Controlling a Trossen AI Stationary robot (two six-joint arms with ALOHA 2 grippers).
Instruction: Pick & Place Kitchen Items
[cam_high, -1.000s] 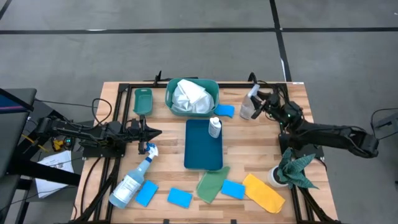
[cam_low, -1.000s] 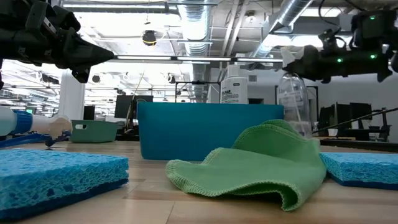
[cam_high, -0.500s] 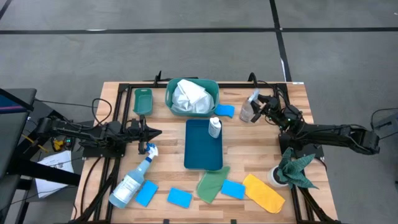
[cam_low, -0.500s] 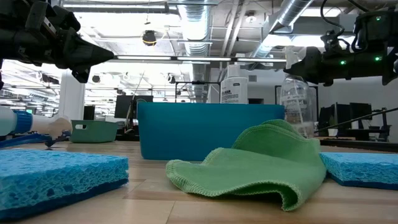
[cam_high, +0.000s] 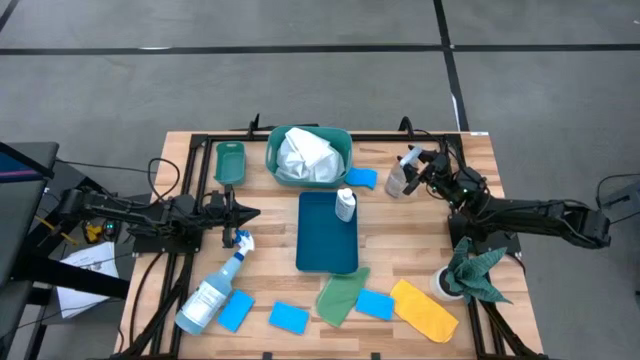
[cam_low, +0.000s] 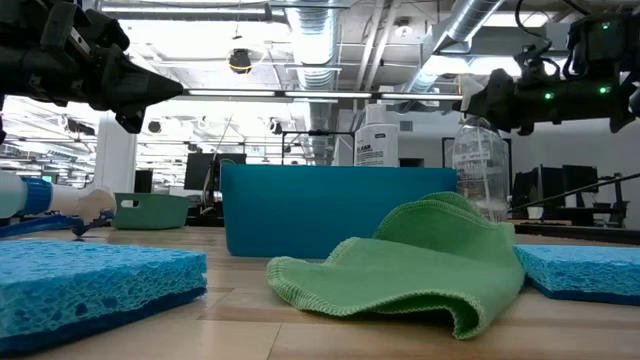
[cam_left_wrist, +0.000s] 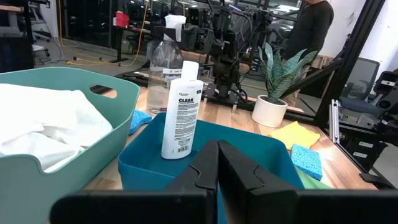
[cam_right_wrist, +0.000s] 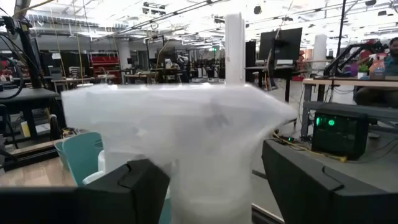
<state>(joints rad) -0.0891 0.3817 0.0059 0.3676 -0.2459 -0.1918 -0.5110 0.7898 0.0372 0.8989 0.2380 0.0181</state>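
Four blue sponges (cam_high: 288, 318), three bottles (cam_high: 399, 177)

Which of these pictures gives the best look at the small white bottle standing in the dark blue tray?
The left wrist view: the white bottle stands whole, close, its label showing. The high view shows it from above at a slant. The low view shows its upper part behind the tray wall. The right wrist view misses it.
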